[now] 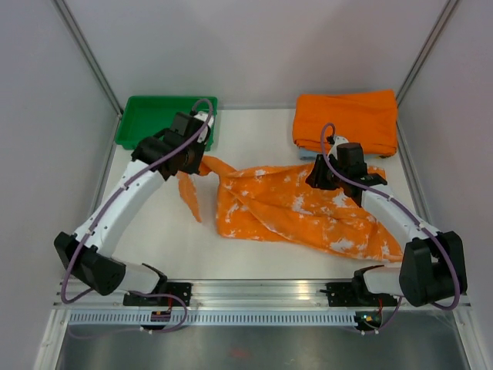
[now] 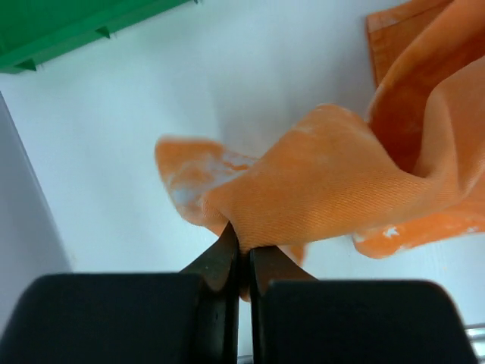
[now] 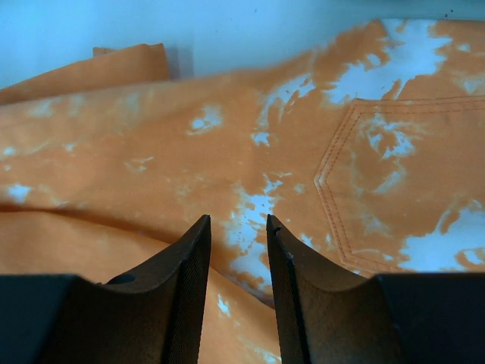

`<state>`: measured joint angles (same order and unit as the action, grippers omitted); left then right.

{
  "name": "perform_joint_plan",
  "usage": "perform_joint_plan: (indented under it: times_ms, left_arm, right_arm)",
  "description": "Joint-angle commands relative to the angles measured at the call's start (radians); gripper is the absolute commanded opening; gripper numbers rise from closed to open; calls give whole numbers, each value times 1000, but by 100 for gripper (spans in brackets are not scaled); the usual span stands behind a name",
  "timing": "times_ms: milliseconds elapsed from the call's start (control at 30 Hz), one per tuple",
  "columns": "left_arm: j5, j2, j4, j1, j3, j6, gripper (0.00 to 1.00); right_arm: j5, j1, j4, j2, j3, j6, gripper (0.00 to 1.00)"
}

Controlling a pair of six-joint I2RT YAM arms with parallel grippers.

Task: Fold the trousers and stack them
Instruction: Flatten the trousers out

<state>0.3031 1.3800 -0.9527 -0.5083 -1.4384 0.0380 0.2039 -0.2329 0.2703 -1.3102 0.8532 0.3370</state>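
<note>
Your left gripper (image 2: 244, 249) is clamped shut on a small bunched fold at one end of the trousers (image 1: 300, 208), and the pinch sits right at the fingertips. The bite looks thin, so to my eye a quick pull could drag the cloth out of the jaws and drop it in a heap. The trousers lie rumpled across the middle of the bench (image 1: 262, 135). The held end is lifted near the green tray (image 1: 154, 116), and the rest spreads away under your right arm. A loose strip of the cloth trails from the held point down the bench towards you. Lift high and it may twist round the held part, and then the fold will come out crooked.

Your right gripper (image 3: 238, 221) has its fingers apart, low over the trousers beside a back pocket (image 3: 402, 197), and nothing shows pinched between them. If it closes here, it will likely catch only the top layer, or a pucker in mid-panel rather than an edge. The layers could then slide apart as you carry them over.

Mind the plain orange folded cloth (image 1: 347, 116) just behind that arm. A backward swing could catch it and drag it out of place.
</note>
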Motion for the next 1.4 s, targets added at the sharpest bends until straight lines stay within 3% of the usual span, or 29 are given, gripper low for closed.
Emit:
perform_joint_plan:
  times_ms: [0,100,133,200,233,300,333,533,700,800,933,1100,1200,1367]
  left_arm:
    - [-76,134,-431,-1,-218,-77,2]
    - [-73,250,-419,5,-255,-188,4]
    - [-129,278,-393,17,-278,-219,8]
    - [-246,373,-383,31,-357,-237,32]
    - [-239,405,-388,33,-381,-228,54]
    - [-217,464,-370,40,-404,-218,70]
    - [-208,473,-332,43,-398,-211,99]
    - [-168,424,-167,82,-216,-55,100]
    - [-135,142,-5,82,71,138,100]
    - [-140,6,53,80,217,334,100]
    - [-165,-82,187,33,387,477,100]
    - [3,-44,259,-122,446,577,100]
    - [175,30,201,-202,441,698,95]
    - [405,103,46,-230,501,921,81]
  right_arm:
    - [-1,-3,-40,-12,-3,10,42]
    - [15,-3,-46,-34,10,5,42]
    - [15,-3,-40,-38,15,2,42]
    - [9,-3,-42,-38,20,-1,42]
    - [8,-3,-48,-37,18,-4,42]
    - [15,-3,-57,-37,21,-6,43]
    - [23,-3,-60,-38,21,-4,43]
    - [80,-31,-74,-72,33,-12,44]
    - [78,-71,-85,-87,24,5,45]
    - [81,-80,-89,-103,26,10,45]
    - [86,-85,-88,-121,32,5,45]
    - [83,-88,-66,-116,43,-9,45]
    - [80,-88,-54,-110,37,-19,45]
    - [77,-86,-46,-103,24,-19,45]
